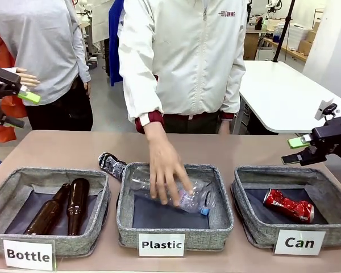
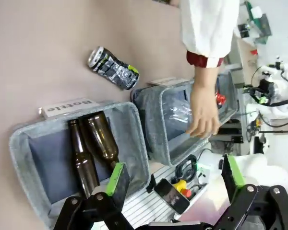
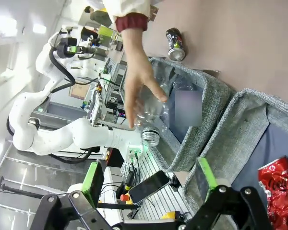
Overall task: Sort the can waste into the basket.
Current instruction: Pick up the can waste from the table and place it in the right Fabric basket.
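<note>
One piece of can waste is already sorted: the red can (image 1: 288, 206) lies in the Can basket (image 1: 256, 230) at the right. The dark can (image 1: 112, 165) is on the bare tabletop (image 1: 57, 153), on its side, just beyond the gap between the Bottle basket (image 1: 79, 242) and the Plastic basket (image 1: 210, 230). Its long axis slants from far left to near right.

From the left pincer (image 1: 20, 109), raised at the left edge, the dark can lies to the right and lower down. From the right pincer (image 1: 292, 151), hovering above the far rim of the Can basket, it lies well to the left, past the Plastic basket. The left arm looks the nearer of the two, while the target basket sits under the right one. The person's hand (image 1: 165, 170) reaches into the Plastic basket onto a clear plastic bottle (image 1: 193, 200), with the forearm just right of the dark can, so an approach from the left seems the freer one.

Both pincers are spread wide, with nothing between the green pads and nothing touched.
</note>
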{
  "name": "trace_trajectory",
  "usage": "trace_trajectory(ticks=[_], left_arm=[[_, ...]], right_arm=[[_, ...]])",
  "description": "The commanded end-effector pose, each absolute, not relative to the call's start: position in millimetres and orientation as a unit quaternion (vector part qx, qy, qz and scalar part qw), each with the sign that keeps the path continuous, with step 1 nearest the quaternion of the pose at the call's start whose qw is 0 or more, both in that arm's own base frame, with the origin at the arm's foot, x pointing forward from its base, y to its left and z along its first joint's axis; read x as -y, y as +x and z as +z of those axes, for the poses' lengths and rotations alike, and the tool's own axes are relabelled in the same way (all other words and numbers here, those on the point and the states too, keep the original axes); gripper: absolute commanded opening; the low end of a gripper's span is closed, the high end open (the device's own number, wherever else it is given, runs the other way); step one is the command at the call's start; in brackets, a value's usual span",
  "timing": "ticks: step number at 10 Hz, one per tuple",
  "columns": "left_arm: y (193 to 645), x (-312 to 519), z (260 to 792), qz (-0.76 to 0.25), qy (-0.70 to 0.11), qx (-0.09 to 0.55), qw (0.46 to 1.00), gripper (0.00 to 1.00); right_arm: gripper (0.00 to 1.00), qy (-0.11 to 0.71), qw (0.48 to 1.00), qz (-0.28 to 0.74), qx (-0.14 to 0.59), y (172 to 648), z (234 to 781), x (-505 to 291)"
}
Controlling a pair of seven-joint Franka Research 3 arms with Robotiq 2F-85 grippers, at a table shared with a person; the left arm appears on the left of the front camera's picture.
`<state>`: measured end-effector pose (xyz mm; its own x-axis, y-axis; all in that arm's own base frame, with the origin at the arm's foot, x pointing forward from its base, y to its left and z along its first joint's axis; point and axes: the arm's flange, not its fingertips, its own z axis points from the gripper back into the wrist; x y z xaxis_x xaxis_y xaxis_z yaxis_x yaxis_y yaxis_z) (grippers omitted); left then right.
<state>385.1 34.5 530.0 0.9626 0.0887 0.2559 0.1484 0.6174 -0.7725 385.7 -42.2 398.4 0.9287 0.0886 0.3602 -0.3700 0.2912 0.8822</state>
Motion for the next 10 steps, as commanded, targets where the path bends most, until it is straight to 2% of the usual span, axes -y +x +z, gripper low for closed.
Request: trace_trajectory(ticks=[1, 3, 5, 8, 10], left_arm=[[347.3, -87.6, 541.9, 0.009, -0.484, 0.158, 0.861, 1.0], [318.2, -115.4, 531.6, 0.033, -0.511, 0.186, 0.838, 1.0], [316.1, -115.9, 528.1, 0.033, -0.516, 0.184, 0.836, 1.0], [344.1, -78.4, 527.9, -0.004, -0.484, 0.143, 0.863, 1.0], [392.5, -19.1, 521.8, -0.032, -0.401, 0.107, 0.909, 1.0]], right_arm=[[1.0, 0.572, 0.795, 0.153, 0.131, 385.4, 398.8, 43.4], [1.0, 0.572, 0.795, 0.153, 0.131, 385.4, 398.8, 43.4], [1.0, 0.572, 0.795, 0.153, 0.131, 385.4, 398.8, 43.4], [1.0, 0.572, 0.795, 0.153, 0.131, 385.4, 398.8, 43.4], [1.0, 0.572, 0.795, 0.153, 0.131, 385.4, 398.8, 43.4]])
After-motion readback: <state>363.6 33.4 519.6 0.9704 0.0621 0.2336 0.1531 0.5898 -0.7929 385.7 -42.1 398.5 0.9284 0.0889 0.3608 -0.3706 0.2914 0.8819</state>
